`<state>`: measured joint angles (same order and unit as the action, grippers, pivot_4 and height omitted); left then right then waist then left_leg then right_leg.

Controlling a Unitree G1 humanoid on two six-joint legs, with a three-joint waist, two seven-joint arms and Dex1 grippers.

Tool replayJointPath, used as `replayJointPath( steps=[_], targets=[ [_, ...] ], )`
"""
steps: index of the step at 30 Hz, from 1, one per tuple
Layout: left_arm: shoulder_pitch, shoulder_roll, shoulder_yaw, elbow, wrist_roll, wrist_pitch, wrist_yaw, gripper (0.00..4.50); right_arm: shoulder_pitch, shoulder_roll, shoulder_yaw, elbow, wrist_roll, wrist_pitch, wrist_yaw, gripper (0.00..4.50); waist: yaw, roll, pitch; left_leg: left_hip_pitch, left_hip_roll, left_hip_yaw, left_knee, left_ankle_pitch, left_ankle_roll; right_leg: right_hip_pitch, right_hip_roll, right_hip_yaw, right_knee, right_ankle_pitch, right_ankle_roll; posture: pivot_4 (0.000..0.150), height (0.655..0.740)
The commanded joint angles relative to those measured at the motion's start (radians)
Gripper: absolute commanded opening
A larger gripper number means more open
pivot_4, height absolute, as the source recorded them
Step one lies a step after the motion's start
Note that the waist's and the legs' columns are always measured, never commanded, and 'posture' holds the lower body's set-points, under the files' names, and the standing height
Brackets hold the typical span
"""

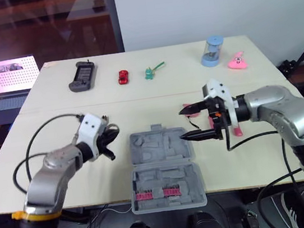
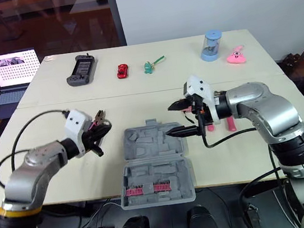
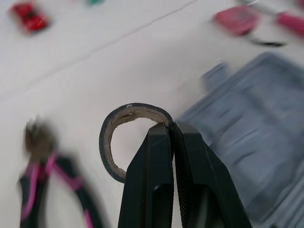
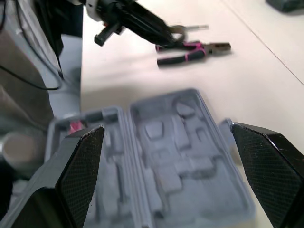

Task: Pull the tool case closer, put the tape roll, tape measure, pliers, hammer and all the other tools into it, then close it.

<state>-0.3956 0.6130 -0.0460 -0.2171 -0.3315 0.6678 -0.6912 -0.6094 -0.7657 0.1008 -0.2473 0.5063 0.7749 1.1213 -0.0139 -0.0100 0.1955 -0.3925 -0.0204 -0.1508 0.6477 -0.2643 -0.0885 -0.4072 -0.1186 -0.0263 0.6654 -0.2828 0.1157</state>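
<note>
The grey tool case (image 1: 162,166) lies open at the table's front edge, its moulded recesses bare except for pink bits in the near half. My left gripper (image 1: 109,147) hovers left of the case, shut on the black tape roll (image 3: 135,110), pinching its wall. The pink-handled pliers (image 2: 99,118) lie on the table just beyond that gripper. My right gripper (image 1: 183,124) is wide open over the case's far right corner, with nothing between its fingers. A pink tape measure (image 1: 190,110) sits behind it. The pink hammer handle (image 1: 236,131) shows under my right forearm.
Along the far side of the table (image 1: 62,160) lie a dark game controller (image 1: 83,76), a red toy car (image 1: 123,76), a green toy (image 1: 152,71), a blue cylinder (image 1: 211,50) and a pink toy (image 1: 237,61). A laptop (image 1: 11,77) stands off the table at far left.
</note>
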Motion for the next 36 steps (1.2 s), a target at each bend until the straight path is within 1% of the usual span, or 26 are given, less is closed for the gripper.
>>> replayJointPath(
  steps=[1,3,6,11,20,28,33,36],
  targets=[
    [-0.106,0.01,-0.105,0.127,0.034,-0.096,-0.159,0.06,0.026,0.009,-0.042,-0.077,0.03,0.024,-0.056,4.5,0.002,0.0,0.0,0.0,0.0,0.0,0.0,0.0,0.0,0.0,0.0,0.0,0.0,0.0,0.0,0.15,0.6902],
    [-0.159,-0.002,-0.167,0.212,0.061,-0.14,-0.23,0.06,0.051,0.011,-0.057,-0.11,0.056,0.062,-0.085,4.5,0.0,0.0,0.0,0.0,0.0,0.0,0.0,0.0,0.0,0.0,0.0,0.0,0.0,0.0,0.0,0.15,0.6902],
    [-0.199,-0.027,-0.231,0.328,0.11,-0.206,-0.287,0.06,0.086,0.008,-0.08,-0.156,0.094,0.107,-0.118,4.5,-0.002,0.0,0.0,0.0,0.0,0.0,0.0,0.0,0.0,0.0,0.0,0.0,0.0,0.0,0.001,0.15,0.6902],
    [-0.252,-0.073,-0.276,0.469,0.165,-0.273,-0.34,0.06,0.146,0.003,-0.121,-0.207,0.124,0.138,-0.173,4.5,-0.005,0.0,0.0,0.0,0.0,0.0,0.0,0.0,0.0,0.0,0.0,0.0,0.0,0.0,0.001,0.15,0.6902],
    [-0.303,-0.087,-0.269,0.596,0.218,-0.308,-0.366,0.06,0.215,-0.006,-0.142,-0.229,0.128,0.111,-0.207,4.5,-0.005,0.0,0.0,0.0,0.0,0.0,0.0,0.0,0.0,0.0,0.0,0.0,0.0,0.001,0.001,0.15,0.6902],
    [-0.311,-0.112,-0.261,0.649,0.245,-0.338,-0.348,0.06,0.215,-0.014,-0.131,-0.207,0.109,0.079,-0.21,4.5,-0.003,0.0,0.0,0.0,0.0,0.0,0.0,0.0,0.0,0.0,0.0,0.0,0.001,0.001,0.001,0.15,0.6902],
    [-0.332,-0.122,-0.259,0.722,0.283,-0.383,-0.317,0.06,0.196,-0.009,-0.118,-0.209,0.113,0.088,-0.224,4.5,-0.005,0.0,0.0,0.0,0.0,0.0,0.0,0.0,0.0,0.0,0.0,0.0,0.001,0.001,0.002,0.15,0.6902],
    [-0.337,-0.125,-0.254,0.734,0.286,-0.381,-0.32,0.06,0.184,-0.008,-0.116,-0.217,0.122,0.103,-0.234,4.5,-0.005,0.0,0.0,0.0,0.0,0.0,0.0,0.0,0.0,0.0,0.0,0.0,0.001,0.001,0.002,0.15,0.6902]
  ],
)
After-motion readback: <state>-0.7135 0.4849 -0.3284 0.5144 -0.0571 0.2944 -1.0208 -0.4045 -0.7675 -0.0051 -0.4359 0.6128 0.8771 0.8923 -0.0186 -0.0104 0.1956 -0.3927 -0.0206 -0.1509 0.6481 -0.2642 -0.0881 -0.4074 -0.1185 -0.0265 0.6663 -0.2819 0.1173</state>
